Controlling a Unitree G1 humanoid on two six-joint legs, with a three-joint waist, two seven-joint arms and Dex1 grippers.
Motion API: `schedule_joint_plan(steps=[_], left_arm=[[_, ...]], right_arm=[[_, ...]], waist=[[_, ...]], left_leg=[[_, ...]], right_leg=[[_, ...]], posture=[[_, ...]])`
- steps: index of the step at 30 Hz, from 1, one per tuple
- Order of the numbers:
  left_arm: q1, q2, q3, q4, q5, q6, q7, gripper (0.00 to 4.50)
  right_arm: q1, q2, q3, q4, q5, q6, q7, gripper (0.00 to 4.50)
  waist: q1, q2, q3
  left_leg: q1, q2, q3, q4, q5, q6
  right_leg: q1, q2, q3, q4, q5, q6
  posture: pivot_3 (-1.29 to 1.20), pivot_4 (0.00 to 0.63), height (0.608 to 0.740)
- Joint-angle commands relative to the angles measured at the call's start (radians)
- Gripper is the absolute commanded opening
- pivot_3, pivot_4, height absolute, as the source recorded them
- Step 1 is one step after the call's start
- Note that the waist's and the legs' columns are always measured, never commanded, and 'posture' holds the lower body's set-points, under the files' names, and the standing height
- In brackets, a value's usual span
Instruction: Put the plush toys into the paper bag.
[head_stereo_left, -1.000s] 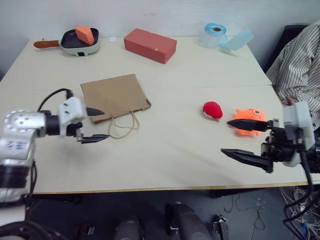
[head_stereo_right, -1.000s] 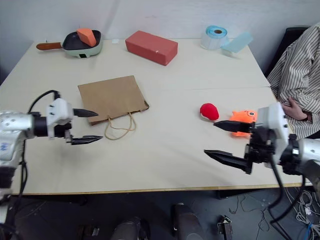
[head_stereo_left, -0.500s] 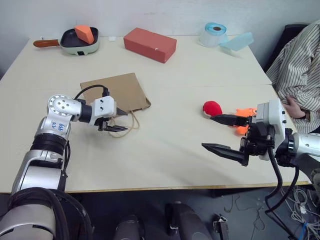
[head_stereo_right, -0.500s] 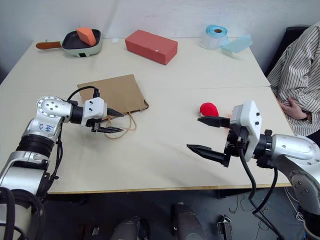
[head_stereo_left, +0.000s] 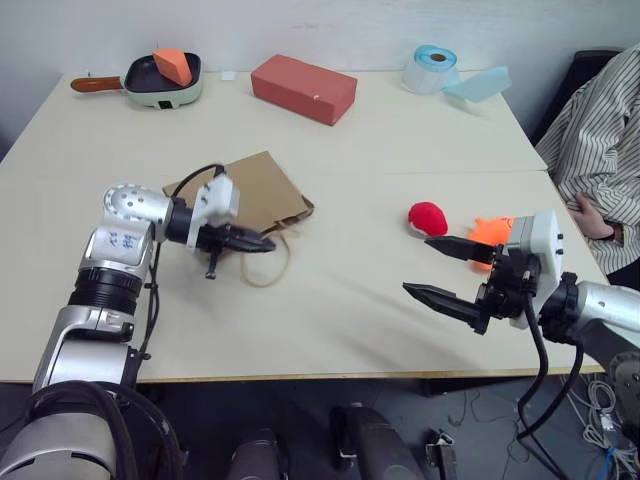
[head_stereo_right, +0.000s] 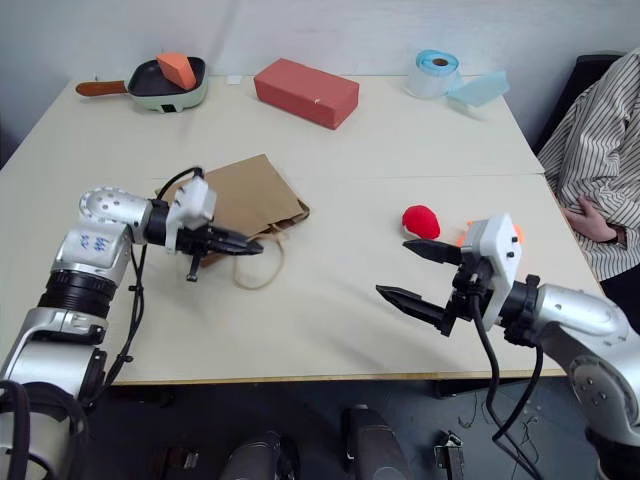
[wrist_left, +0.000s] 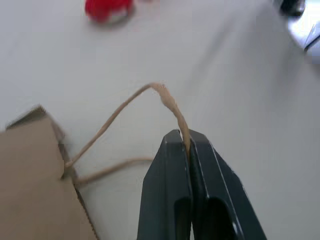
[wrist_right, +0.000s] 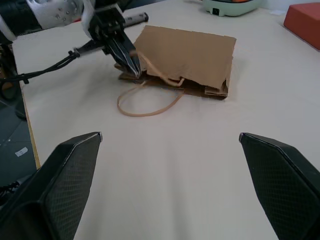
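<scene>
Kraft paper bag (head_stereo_left: 250, 190) lies flat on the desk (head_stereo_left: 350, 300): light, floppy. Left end effector (wrist_left: 186, 145) is pinched on its cord handle (wrist_left: 125, 107), the right hold. Right end effector (head_stereo_left: 445, 270) gapes wide near the plush toys (head_stereo_left: 428, 218); soft, squeeze mid-body.

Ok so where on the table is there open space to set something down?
Bare tabletop lies between the paper bag and the red plush toy, and behind the bag, before the red box. It is crowded around the orange plush toy, where the open right gripper hangs.
</scene>
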Motion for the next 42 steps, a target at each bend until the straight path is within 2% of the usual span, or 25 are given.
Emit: schedule_joint_plan(steps=[1,3,5,14,22,29,37,42], left_arm=[[-0.006,-0.018,0.059,-0.232,-0.151,0.312,0.115,0.04],[-0.005,-0.060,0.094,-0.315,-0.236,0.455,0.199,0.00],[0.011,-0.090,0.108,-0.387,-0.288,0.516,0.247,0.00],[0.044,-0.165,0.093,-0.502,-0.351,0.577,0.375,0.00],[0.009,-0.207,0.113,-0.502,-0.412,0.604,0.426,0.00],[-0.029,-0.240,0.129,-0.470,-0.441,0.605,0.473,0.00],[-0.101,-0.274,0.198,-0.406,-0.484,0.608,0.541,0.00],[-0.107,-0.269,0.183,-0.422,-0.490,0.597,0.539,0.00]], right_arm=[[-0.011,0.040,0.032,-0.057,0.014,0.013,-0.080,4.50],[-0.033,0.070,0.082,-0.056,-0.008,0.018,-0.114,3.90],[-0.063,0.097,0.140,-0.043,-0.047,0.011,-0.135,3.17],[-0.251,0.239,0.430,0.170,-0.317,-0.056,-0.168,0.03],[-0.389,0.327,0.562,0.407,-0.512,-0.111,-0.156,0.03],[-0.489,0.257,0.683,0.477,-0.704,-0.232,-0.036,0.03],[-0.474,0.272,0.698,0.548,-0.802,-0.347,0.002,0.03],[-0.488,0.268,0.734,0.599,-0.902,-0.437,0.016,0.03]], waist=[[-0.003,0.000,0.000],[-0.003,0.000,0.000],[-0.004,0.000,0.000],[-0.002,0.000,0.000],[-0.005,0.000,0.000],[-0.004,0.000,0.000],[-0.007,0.000,0.000],[-0.007,0.000,0.000]], left_leg=[[-0.002,0.000,0.000,0.002,0.000,0.000],[-0.001,-0.001,0.000,0.003,0.000,0.000],[0.000,-0.001,0.000,0.005,0.001,-0.001],[-0.001,-0.002,-0.001,0.005,0.002,-0.003],[-0.002,-0.002,-0.001,0.005,0.002,-0.002],[-0.002,-0.002,-0.002,0.005,0.002,-0.002],[-0.002,-0.002,-0.002,0.005,0.002,-0.003],[-0.002,-0.002,-0.002,0.005,0.002,-0.003]], right_leg=[[-0.002,0.000,0.001,0.004,0.000,0.000],[-0.002,-0.001,0.001,0.006,0.000,0.000],[-0.002,-0.001,0.002,0.009,0.000,0.000],[-0.004,0.000,0.003,0.010,0.000,-0.001],[-0.004,0.000,0.002,0.010,-0.001,-0.002],[-0.005,0.000,0.002,0.010,-0.001,-0.002],[-0.005,0.000,0.001,0.010,-0.001,-0.002],[-0.005,0.000,0.001,0.010,-0.001,-0.002]], posture=[[0.00,0.150,0.740],[0.00,0.150,0.740],[0.00,0.150,0.740],[0.00,0.150,0.740],[0.00,0.150,0.740],[0.00,0.150,0.740],[0.00,0.150,0.740],[0.00,0.150,0.740]])
